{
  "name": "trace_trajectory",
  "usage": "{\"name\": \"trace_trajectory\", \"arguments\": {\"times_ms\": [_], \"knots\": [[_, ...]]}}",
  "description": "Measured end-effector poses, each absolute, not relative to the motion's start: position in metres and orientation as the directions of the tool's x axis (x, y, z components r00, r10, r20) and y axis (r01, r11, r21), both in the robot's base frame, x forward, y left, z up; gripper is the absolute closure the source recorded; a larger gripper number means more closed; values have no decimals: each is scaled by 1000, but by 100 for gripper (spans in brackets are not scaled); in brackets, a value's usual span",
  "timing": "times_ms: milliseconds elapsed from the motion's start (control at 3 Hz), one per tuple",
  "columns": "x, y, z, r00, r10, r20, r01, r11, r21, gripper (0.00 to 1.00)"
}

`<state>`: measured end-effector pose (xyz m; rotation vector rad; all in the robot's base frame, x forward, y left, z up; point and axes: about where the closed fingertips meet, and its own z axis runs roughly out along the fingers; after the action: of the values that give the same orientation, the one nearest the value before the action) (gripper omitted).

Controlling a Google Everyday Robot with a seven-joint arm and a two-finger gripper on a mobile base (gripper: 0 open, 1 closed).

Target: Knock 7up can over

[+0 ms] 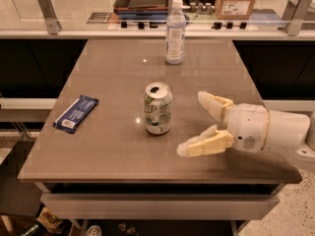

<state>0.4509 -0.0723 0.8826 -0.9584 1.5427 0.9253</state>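
The 7up can (158,108) stands upright near the middle of the grey-brown table (113,68), white and green with a silver top. My gripper (193,124) comes in from the right, just above the table, with its two cream fingers spread open and pointing left toward the can. The near fingertip (185,150) sits a short way right of and in front of the can. The far fingertip (203,98) is level with the can's upper half. The gripper holds nothing and does not touch the can.
A clear plastic bottle with a white label (175,32) stands upright at the table's far side. A dark blue snack packet (76,113) lies flat at the left. A counter with boxes and railings runs behind the table.
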Motion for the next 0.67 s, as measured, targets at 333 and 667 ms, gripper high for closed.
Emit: {"name": "trace_trajectory", "arguments": {"times_ms": [333,667], "knots": [[454,-51,881,-93,-129,-987,-936,350,42,0],[460,-34,880,-77,-145,-986,-938,346,22,0]]}}
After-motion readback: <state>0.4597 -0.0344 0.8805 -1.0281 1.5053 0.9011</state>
